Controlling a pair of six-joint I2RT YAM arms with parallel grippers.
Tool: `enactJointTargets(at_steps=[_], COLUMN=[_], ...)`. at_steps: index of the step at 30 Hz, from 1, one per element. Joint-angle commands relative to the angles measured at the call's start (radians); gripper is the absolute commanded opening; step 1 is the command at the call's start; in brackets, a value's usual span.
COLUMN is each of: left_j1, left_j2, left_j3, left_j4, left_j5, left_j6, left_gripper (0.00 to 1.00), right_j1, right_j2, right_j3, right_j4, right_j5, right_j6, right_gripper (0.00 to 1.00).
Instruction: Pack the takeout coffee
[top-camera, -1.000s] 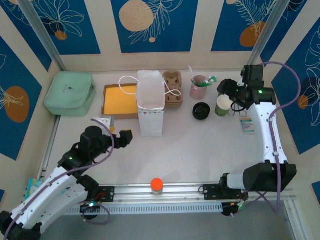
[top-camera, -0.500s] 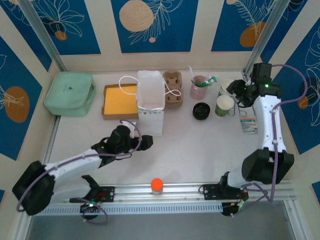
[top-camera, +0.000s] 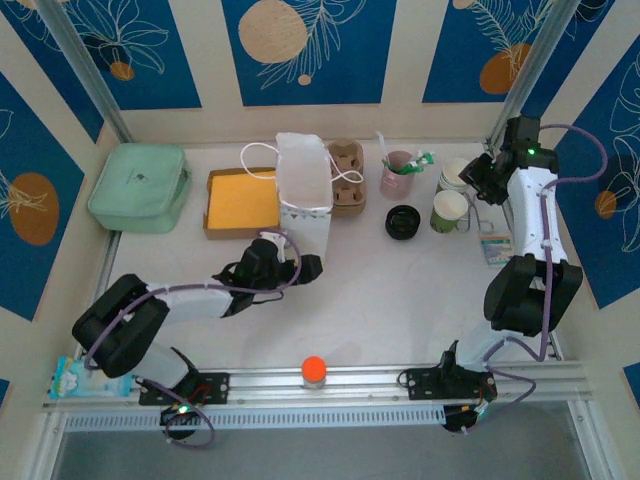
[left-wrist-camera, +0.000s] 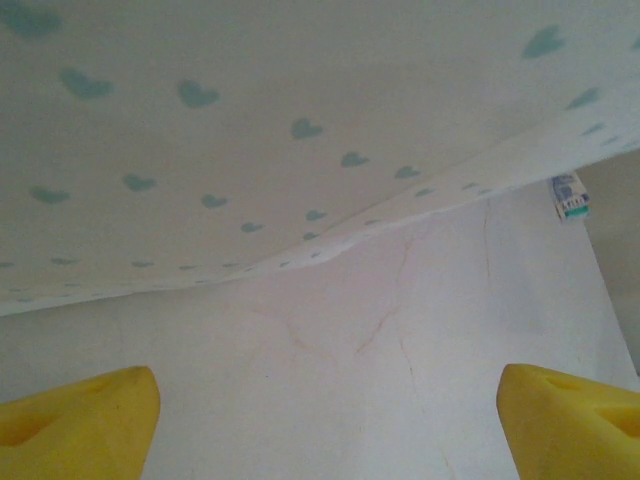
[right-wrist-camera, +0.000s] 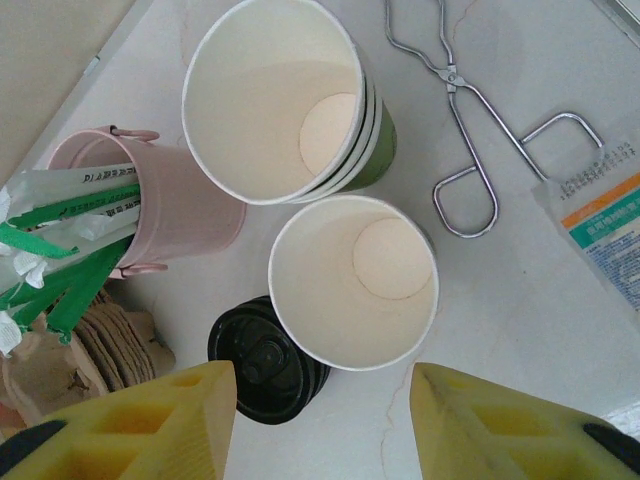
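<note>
Arms outstretched. Left hand (top-camera: 306, 268) low at heart-printed paper bag (top-camera: 304, 215), yellow fingers (left-wrist-camera: 80, 420) wide. Right hand (right-wrist-camera: 325, 425) half-open, empty, over lidless paper cups (right-wrist-camera: 352, 280); black cup lids (right-wrist-camera: 265, 360) beside them, near worktop's (top-camera: 400, 290) far edge.

1. Table (top-camera: 400, 300): white top, faintly veined like marble; light even, shadows soft.
2. Back wall (top-camera: 200, 122): cream, with blue panels (top-camera: 350, 70) bearing pale leaf drawings and tan or orange discs.
3. Left wall (top-camera: 40, 150) and right wall (top-camera: 615, 150): same cream and blue pattern.
4. Metal posts (top-camera: 85, 70): one slanting at each back corner.
5. Grooved metal rail (top-camera: 370, 378): along the table's near edge.
</note>
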Motion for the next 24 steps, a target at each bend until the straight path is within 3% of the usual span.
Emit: enactJointTargets(at_steps=[1,14,24], left_j1=[0.032,0.079,0.07], left_j2=[0.047,0.083,-0.044], left_j3=[0.035,0.076,0.0], left_j4=[0.086,0.078,-0.006], left_j5=[0.051,0.085,0.061], left_j6=[-0.025,0.002,0.02], left_gripper=[0.86,0.86,0.91], right_j1=[0.002,-0.006,-0.012], right_j2=[0.015,0.129,0.325], right_j3=[0.02,0.073,0.314], right_j4=[-0.021,-0.015,-0.107], right_j5=[0.001,0.012,0.044], right_j6=[-0.006,-0.031,-0.039], right_gripper=[0.5,0.47,0.37])
